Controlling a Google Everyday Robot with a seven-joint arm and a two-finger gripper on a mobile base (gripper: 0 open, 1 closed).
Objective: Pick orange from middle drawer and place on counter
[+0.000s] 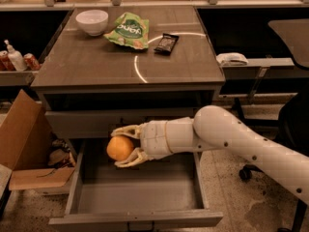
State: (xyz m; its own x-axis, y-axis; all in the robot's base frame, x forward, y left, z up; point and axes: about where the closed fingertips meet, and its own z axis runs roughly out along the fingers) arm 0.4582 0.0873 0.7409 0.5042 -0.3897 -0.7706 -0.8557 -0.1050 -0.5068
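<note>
Half done: the pincer (pixel 115 148) grips the orange (pixel 120 148) above the open drawer (pixel 140 197) floor; lifting it out onto the far worktop (pixel 96 62) remains.

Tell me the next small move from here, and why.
Probably raise the gripper while drawing it outward. Its jaws are shut on the orange, which is clear of the middle drawer floor but well below the counter top.
</note>
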